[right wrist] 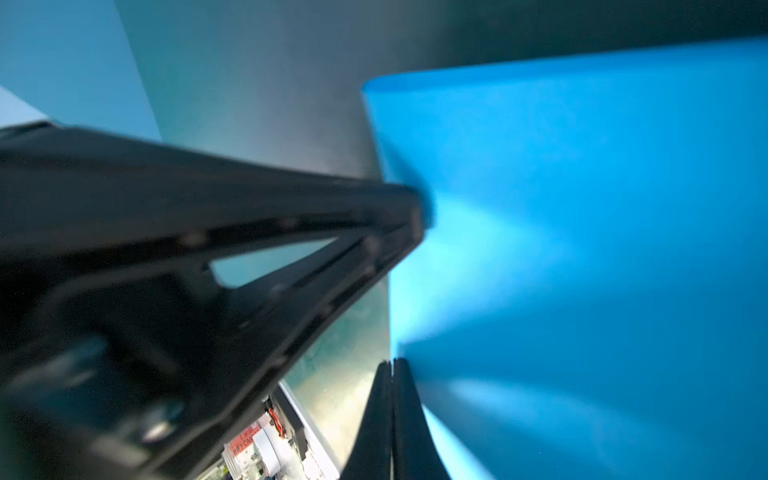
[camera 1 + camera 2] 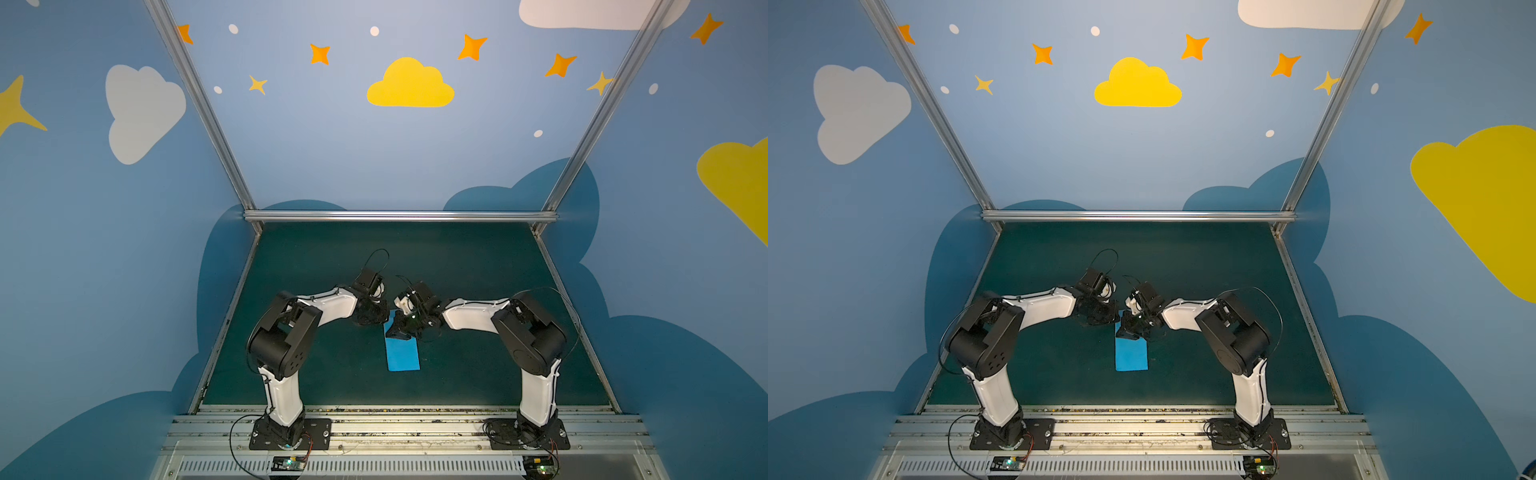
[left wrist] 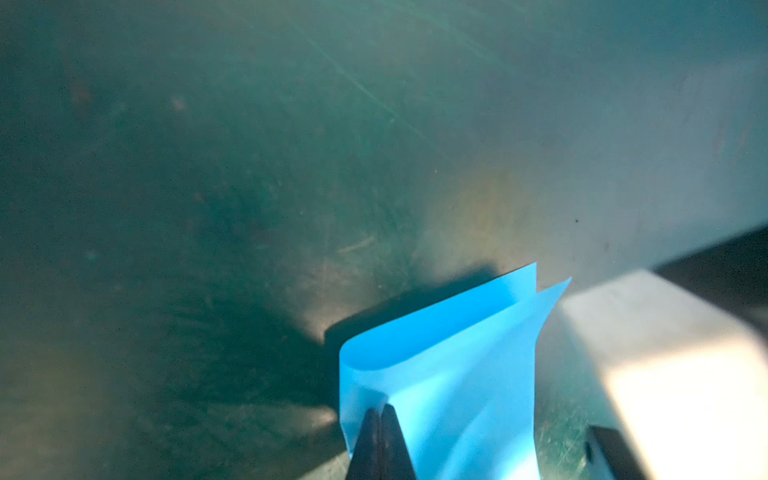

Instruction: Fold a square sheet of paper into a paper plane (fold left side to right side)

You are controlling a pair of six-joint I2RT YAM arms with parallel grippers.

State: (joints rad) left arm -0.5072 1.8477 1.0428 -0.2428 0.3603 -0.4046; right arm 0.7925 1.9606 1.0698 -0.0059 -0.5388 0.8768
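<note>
left gripper [image 3: 380,410] clamped on square sheet of paper [image 2: 402,353], 12 o'clock end; right gripper [image 1: 392,362] same (sheet folded double)

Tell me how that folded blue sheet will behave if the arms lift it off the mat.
Probably floppy: the square sheet of paper bows in a soft rounded loop, not a sharp crease. Likely easy to crumple: it puckers where the shut left gripper pinches it. Its two layers may slide apart, since their corners sit offset.

Left gripper [image 3: 381,411] pinches the folded paper [image 3: 457,374]; loose corners at one o'clock, above the mat [image 3: 208,187].
</note>
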